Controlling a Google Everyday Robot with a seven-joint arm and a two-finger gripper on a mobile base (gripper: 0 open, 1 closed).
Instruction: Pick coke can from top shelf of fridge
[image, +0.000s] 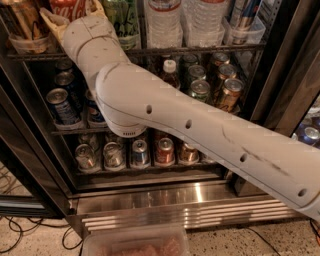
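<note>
**Reaching into the fridge, gripper at the coke can on the top shelf**

Stretching in from far below and to the right of the coke can (67, 6), the white arm (200, 135) fills the foreground. It bends at a round joint under the can and turns upward toward it. A clear plastic tub (135, 245) sits on the speckled floor, far beneath the can, and dark cables (15, 235) trail lower left of it.

Behind the tub is the shiny steel base (150, 197) of the fridge (280, 75). A row of small cans (140, 152) stands two racks under the coke can. One rack under it, blue cans (62, 105) stand almost straight below. A white-capped bottle (170, 75) and green and bronze cans (200, 90) stand lower right.

Farthest in, the coke can stands upright at the left end of the top shelf (200, 50), cut off by the upper edge of the view. The gripper (71, 12) is right at the can, with beige parts showing on both its left and right sides, so the can lies between the jaws. They are not clenched on it, merely around it.

A green-and-white can (122, 17) stands just right of the coke can, and water bottles (165, 22) are further right. A clear cup (25, 42) is just left.
</note>
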